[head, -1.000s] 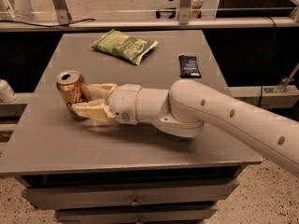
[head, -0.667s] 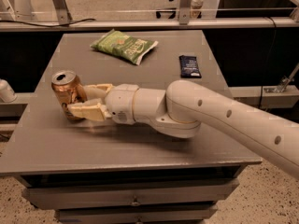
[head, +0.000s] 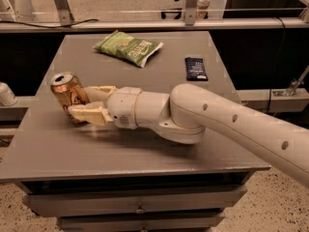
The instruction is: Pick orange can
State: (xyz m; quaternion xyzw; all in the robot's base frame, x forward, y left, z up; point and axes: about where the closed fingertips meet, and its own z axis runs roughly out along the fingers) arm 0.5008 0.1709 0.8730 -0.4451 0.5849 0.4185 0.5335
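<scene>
The orange can [head: 65, 92] stands near the left edge of the grey table [head: 145, 151], tilted with its silver top leaning left. My gripper [head: 78, 101] reaches in from the right at the end of the white arm. Its two tan fingers [head: 91, 114] sit on either side of the can's lower body, one behind and one in front, opening away from it. The can's right side is hidden by the fingers.
A green chip bag [head: 128, 47] lies at the back middle of the table. A small dark packet [head: 195, 68] lies at the back right. A white rounded object [head: 5, 94] sits off the table's left edge. Metal rails run behind the table.
The gripper and can have shifted a little to the left, and the can now tilts more to the left.
</scene>
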